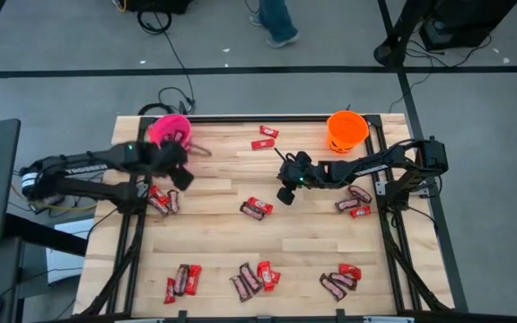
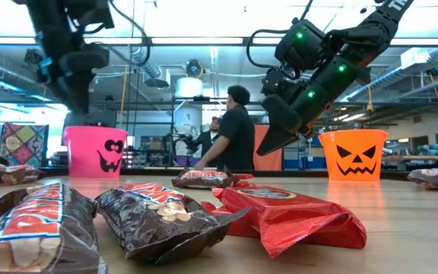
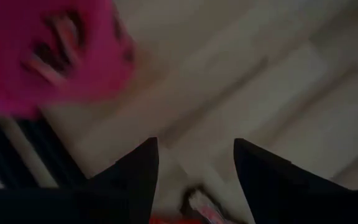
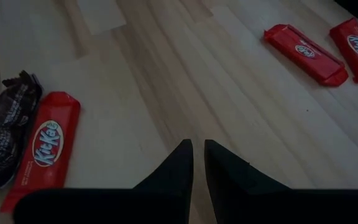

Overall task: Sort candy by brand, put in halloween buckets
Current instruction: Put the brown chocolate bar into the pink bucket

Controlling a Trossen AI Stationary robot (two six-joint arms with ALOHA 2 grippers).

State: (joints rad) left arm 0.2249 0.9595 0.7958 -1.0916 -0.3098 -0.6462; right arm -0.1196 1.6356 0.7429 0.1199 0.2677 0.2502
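Beside the pink bucket (image 1: 170,131), the left gripper (image 1: 179,170) hangs open and empty. Right gripper (image 1: 285,195), fingers nearly closed on nothing, hovers above red candy (image 1: 257,208).

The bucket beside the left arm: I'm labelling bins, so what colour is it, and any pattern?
Hot pink bucket with a black jack-o'-lantern face, clearest in the low view.

The whole counter (image 1: 267,224) is viewed straight down from overhead. It is crossed at surface level by the low view, close behind the nearest candy (image 2: 280,217), facing the room. Each wrist view looks closely past its own fingers. The pink bucket (image 1: 170,131) is shared by the overhead, low and left wrist views.
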